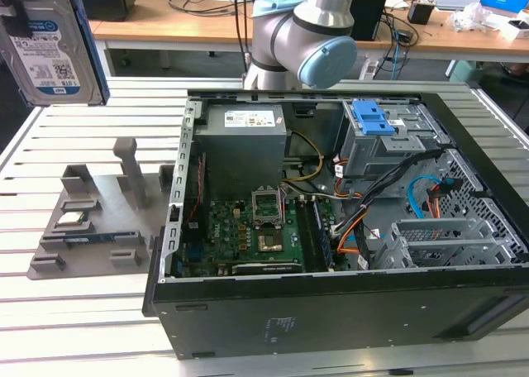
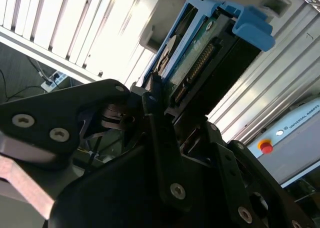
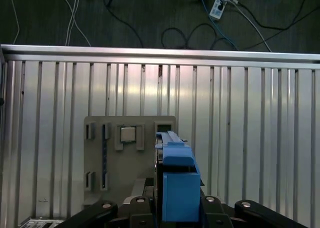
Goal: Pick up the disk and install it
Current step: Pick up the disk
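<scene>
The disk hangs upright in the air at ten o'clock from the open computer case in the exterior view. The grey parts holder lies at its six o'clock on the slatted table. In the second wrist view, the gripper pinches the disk between its black fingers.

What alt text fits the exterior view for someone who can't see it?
The disk, a silver hard drive in a blue carrier, hangs high at the exterior view's left above a slatted table. An open black computer case lies in the middle, with a grey parts holder beside it and the robot arm behind.
</scene>
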Controlling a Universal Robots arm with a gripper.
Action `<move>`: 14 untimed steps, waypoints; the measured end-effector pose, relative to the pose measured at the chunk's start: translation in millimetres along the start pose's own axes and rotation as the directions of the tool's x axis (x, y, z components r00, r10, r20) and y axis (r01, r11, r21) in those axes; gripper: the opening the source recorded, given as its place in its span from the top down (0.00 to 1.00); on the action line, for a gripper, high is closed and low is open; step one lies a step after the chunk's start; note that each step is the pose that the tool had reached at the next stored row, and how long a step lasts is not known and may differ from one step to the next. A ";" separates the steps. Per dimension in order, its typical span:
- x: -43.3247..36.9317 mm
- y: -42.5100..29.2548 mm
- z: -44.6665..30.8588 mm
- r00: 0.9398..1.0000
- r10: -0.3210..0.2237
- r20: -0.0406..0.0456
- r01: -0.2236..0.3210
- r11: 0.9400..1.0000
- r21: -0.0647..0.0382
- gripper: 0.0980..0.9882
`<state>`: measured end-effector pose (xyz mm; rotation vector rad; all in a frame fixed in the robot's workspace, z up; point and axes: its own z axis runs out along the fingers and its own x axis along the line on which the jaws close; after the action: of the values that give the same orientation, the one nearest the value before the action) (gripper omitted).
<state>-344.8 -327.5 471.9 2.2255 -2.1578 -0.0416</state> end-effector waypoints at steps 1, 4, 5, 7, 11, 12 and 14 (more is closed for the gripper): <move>0.0 0.2 -4.7 1.000 0.000 0.000 0.000 1.000 0.000 0.70; 0.1 0.6 -13.7 1.000 0.000 0.000 0.000 1.000 0.000 0.70; 0.2 0.7 -16.0 1.000 0.000 0.000 0.000 1.000 0.000 0.70; 0.2 1.0 -22.0 1.000 0.000 0.000 0.000 1.000 0.000 0.70; 0.3 1.5 -33.1 1.000 0.000 0.000 0.000 1.000 0.000 0.70; 0.4 1.7 -37.6 1.000 0.000 0.000 0.000 1.000 0.000 0.70; 0.4 2.0 -43.1 1.000 0.000 0.000 0.000 1.000 0.000 0.70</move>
<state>-344.7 -327.5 515.0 2.2255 -2.1578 -0.0416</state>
